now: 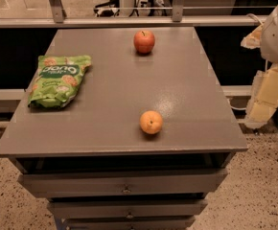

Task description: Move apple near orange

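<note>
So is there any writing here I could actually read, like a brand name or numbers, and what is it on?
On the green snack bag: one large white word on a dark band, too blurred to read for sure; smaller print is unreadable.
On the apple, orange, table and drawers: none visible.
On the gripper, at the right edge beside the table: none visible.
</note>
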`<state>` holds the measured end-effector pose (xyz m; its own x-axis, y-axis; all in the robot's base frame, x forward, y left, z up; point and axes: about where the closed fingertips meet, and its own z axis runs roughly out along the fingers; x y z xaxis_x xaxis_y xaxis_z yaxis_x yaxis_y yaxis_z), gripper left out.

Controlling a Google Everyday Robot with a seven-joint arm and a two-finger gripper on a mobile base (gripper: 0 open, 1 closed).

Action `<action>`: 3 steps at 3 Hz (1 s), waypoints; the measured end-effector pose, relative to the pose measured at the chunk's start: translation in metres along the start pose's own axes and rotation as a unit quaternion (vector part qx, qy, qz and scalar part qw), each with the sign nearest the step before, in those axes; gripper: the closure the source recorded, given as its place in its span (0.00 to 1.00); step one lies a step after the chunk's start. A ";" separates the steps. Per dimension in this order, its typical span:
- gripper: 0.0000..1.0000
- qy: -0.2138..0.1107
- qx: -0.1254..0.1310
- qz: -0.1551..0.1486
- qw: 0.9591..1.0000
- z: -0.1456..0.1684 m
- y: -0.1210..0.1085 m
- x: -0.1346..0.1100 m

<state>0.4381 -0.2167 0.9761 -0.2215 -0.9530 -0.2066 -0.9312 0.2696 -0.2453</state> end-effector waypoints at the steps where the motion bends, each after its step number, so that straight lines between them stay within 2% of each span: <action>1: 0.00 0.000 0.000 0.000 1.000 0.000 0.000 0.000; 2: 0.00 -0.012 0.007 -0.002 1.000 0.000 -0.003 -0.002; 3: 0.00 -0.043 0.019 -0.002 0.999 0.014 -0.021 -0.017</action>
<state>0.4661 -0.2039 0.9716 -0.1901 -0.9395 -0.2850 -0.9199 0.2719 -0.2826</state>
